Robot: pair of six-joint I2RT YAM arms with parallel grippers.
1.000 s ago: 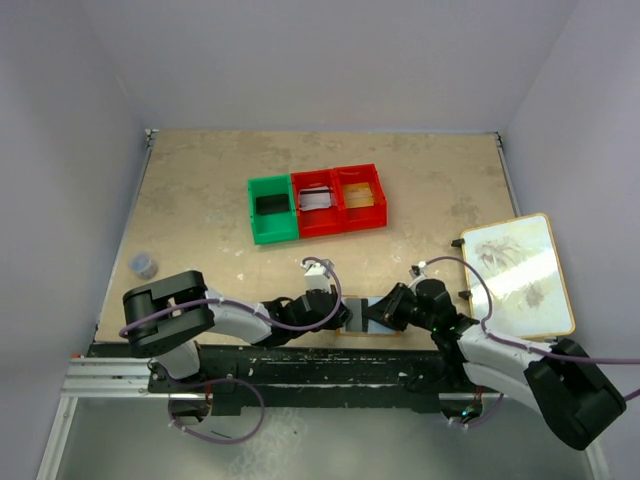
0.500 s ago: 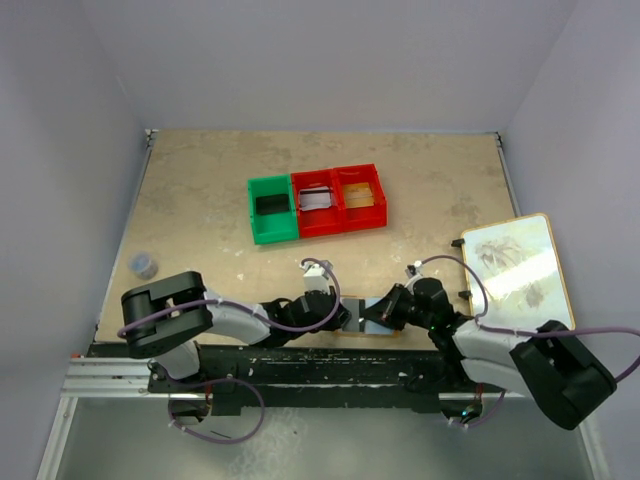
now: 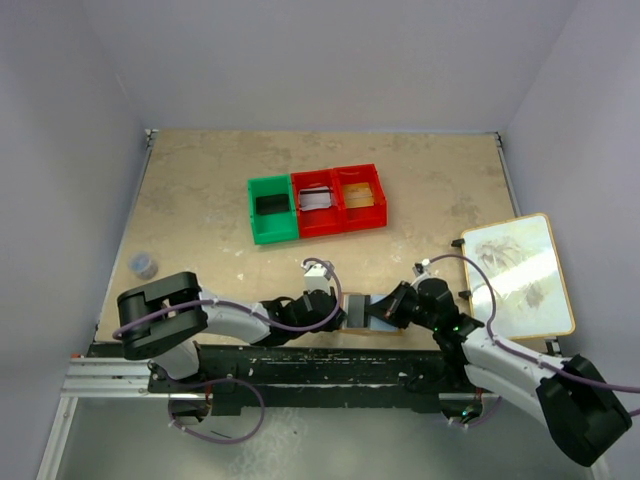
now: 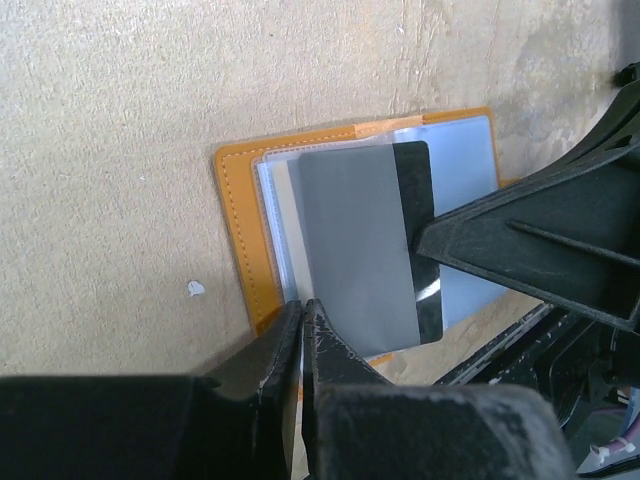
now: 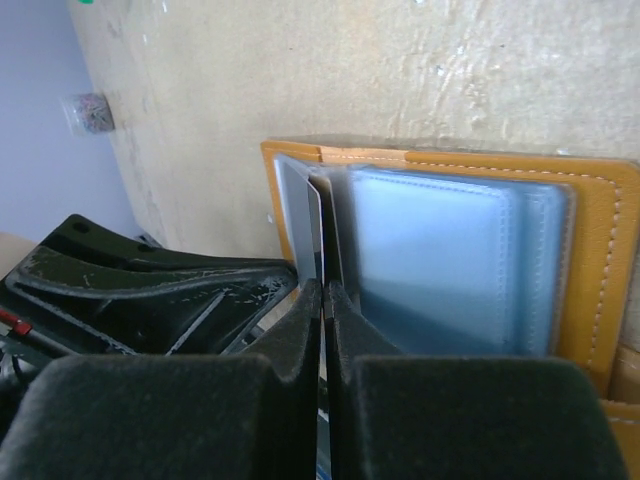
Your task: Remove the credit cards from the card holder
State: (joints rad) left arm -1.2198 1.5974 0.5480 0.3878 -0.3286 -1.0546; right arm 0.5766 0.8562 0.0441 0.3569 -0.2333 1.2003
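The card holder (image 3: 357, 306) lies open at the table's near edge, orange-tan with pale blue pockets (image 4: 235, 230). A grey credit card (image 4: 360, 240) with a black stripe sticks partway out of its pocket. My right gripper (image 5: 322, 288) is shut on that card's striped edge; the card (image 5: 300, 215) shows edge-on between the fingers (image 4: 500, 235). From the top view the right gripper (image 3: 386, 310) comes in from the right. My left gripper (image 4: 301, 305) is shut, its tips resting at the holder's near edge by the card; in the top view the left gripper (image 3: 338, 312) is on the holder's left.
A green bin (image 3: 272, 228) and two red bins (image 3: 312, 226) (image 3: 362, 218) stand mid-table, with a black, a grey-white and a gold card inside. A large white tan-edged board (image 3: 520, 275) lies at the right. A small clear container (image 3: 145, 264) sits at the left.
My right gripper has shut on the card's edge and its arm has shifted slightly. The left gripper stays shut in place.
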